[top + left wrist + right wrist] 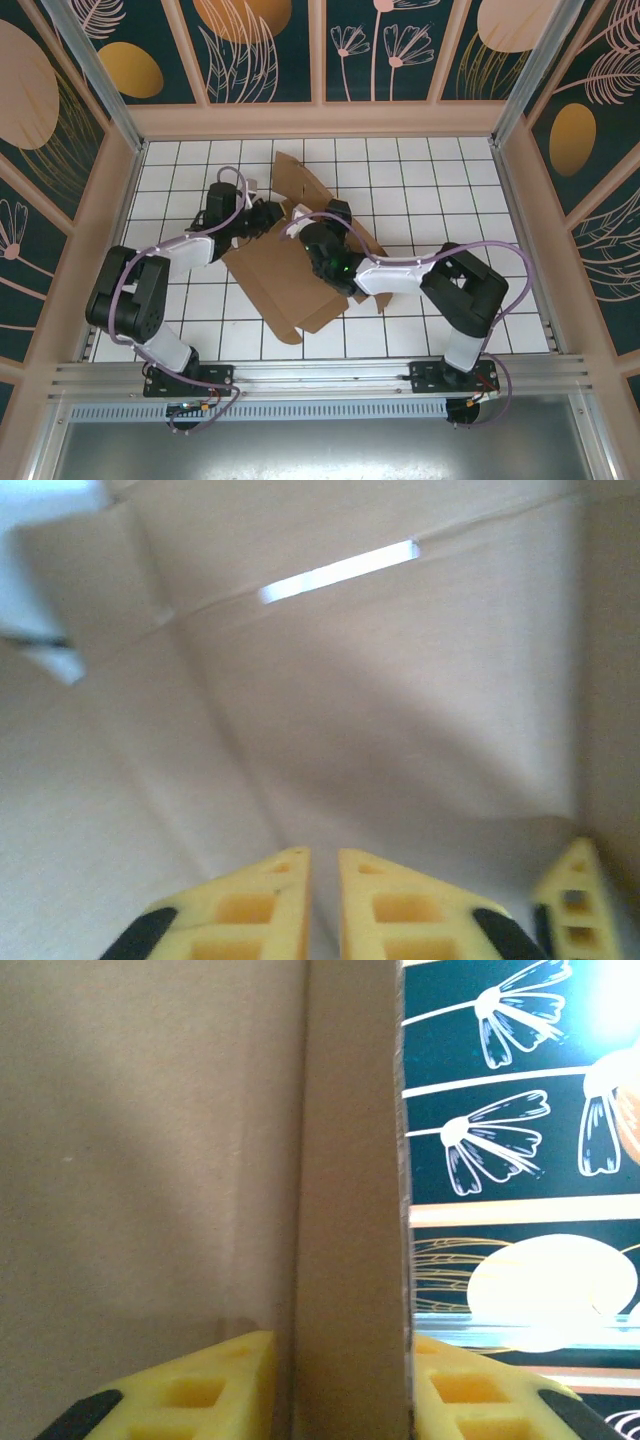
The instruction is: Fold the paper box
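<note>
Paper box (285, 285): lies at the middle of the table (480, 300), part-folded, with flaps raised toward the table's far side.
Left gripper (322, 862): just left of the table's middle; its fingers are narrowly parted and nothing is held.
Right gripper (340, 1345): at the table's middle, straddling an upright flap; it is not clamped.
Recommendation: the flap should be kept square on its crease while the neighbouring wall is pressed in.

arms (185, 250): white links, black joints | cables (505, 265): lilac | claw fingers (250, 910): yellow, cut-out cells, black backing
</note>
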Tool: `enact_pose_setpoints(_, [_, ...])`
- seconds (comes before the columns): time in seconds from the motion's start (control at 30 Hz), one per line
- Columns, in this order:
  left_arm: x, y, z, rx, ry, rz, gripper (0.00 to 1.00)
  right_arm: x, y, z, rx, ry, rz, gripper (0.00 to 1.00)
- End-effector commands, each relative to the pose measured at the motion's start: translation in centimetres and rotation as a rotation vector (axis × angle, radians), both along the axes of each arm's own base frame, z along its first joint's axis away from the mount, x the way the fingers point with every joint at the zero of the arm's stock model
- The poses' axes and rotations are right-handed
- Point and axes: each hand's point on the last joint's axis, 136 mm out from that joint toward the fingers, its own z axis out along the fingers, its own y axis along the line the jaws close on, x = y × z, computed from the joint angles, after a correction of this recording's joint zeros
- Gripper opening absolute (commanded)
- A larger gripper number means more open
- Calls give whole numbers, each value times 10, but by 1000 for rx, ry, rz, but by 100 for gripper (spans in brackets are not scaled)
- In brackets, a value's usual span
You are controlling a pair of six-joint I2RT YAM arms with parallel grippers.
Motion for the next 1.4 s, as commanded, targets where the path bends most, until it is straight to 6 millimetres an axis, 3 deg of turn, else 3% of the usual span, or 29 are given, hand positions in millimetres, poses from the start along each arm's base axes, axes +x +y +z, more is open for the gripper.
enact_pose_setpoints(0.0, [6, -8, 50, -121, -126, -32, 25, -4, 2, 22, 51, -79, 34, 26])
enact_pose_setpoints(0.13, [7, -13, 73, -185, -172, -63, 32, -6, 2, 21, 21, -113, 46, 23])
enact_pose_setpoints(0.27, [18, -14, 62, -151, -128, -46, 34, -5, 4, 21, 65, -107, 54, 22])
enact_pose_setpoints(0.37, [25, -9, 31, -45, -43, -16, 33, 15, -3, 21, 337, 52, -12, 27])
enact_pose_setpoints(0.43, [25, -5, 2, 33, 47, -4, 29, 35, -15, 13, 726, 396, -71, 36])
enact_pose_setpoints(0.5, [18, -4, -15, 92, 86, -9, 28, 50, -33, 6, 985, 616, -105, 45])
enact_pose_setpoints(0.57, [13, 0, -31, 146, 127, 1, 27, 58, -43, -3, 1121, 737, -100, 48])
enact_pose_setpoints(0.67, [2, 2, -45, 177, 160, -13, 27, 65, -61, -17, 1272, 827, -93, 68])
enact_pose_setpoints(0.77, [-10, 4, -57, 194, 197, -24, 27, 72, -87, -40, 1314, 885, -165, 71])
enact_pose_setpoints(0.83, [-19, 7, -63, 199, 219, -22, 27, 79, -120, -62, 1300, 876, -262, 72])
enact_pose_setpoints(0.93, [-29, 9, -73, 201, 252, -24, 26, 78, -155, -90, 1355, 934, -337, 73])
enact_pose_setpoints(1.0, [-33, 10, -81, 196, 276, -18, 25, 74, -168, -103, 1411, 981, -368, 77])
enact_pose_setpoints(1.1, [-37, 8, -92, 171, 307, -17, 24, 67, -178, -122, 1438, 1011, -420, 81])
enact_pose_setpoints(1.13, [-40, 9, -105, 173, 347, -16, 24, 64, -179, -127, 1451, 1030, -427, 81])
enact_pose_setpoints(1.37, [-40, 8, -119, 169, 384, -6, 22, 44, -170, -162, 1484, 1156, -460, 78])
